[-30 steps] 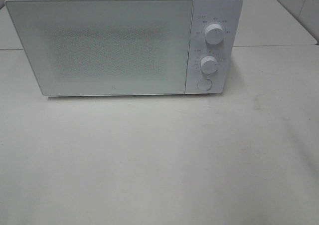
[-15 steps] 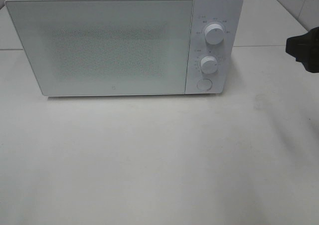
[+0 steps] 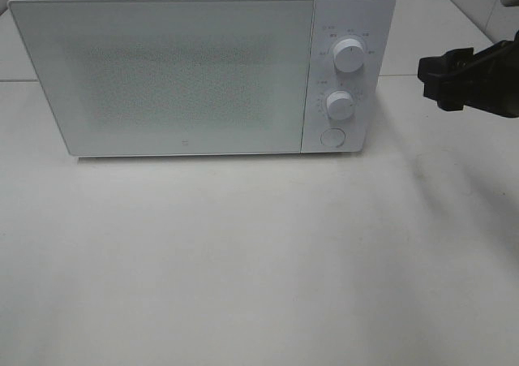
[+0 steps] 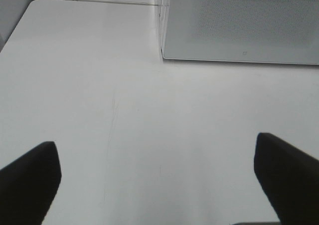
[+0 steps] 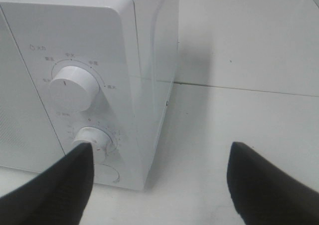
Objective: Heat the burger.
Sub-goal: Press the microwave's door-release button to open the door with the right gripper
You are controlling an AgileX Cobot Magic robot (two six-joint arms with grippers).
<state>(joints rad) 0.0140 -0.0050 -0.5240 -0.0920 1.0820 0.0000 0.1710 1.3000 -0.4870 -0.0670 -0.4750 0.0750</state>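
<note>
Burger out of view; presumably soft, light, crushable: grip gently across bun sides. Left tool (image 4: 154, 150) wide, empty; right tool (image 5: 159, 152) wide, empty, beside microwave (image 3: 186, 66).

Right claw (image 3: 434, 80) right of microwave (image 3: 186, 74)

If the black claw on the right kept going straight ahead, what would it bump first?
Most likely the microwave: the right gripper points its open fingers at its front right corner, beside the lower knob. Depth is unclear, so the exact spot is a guess.
</note>
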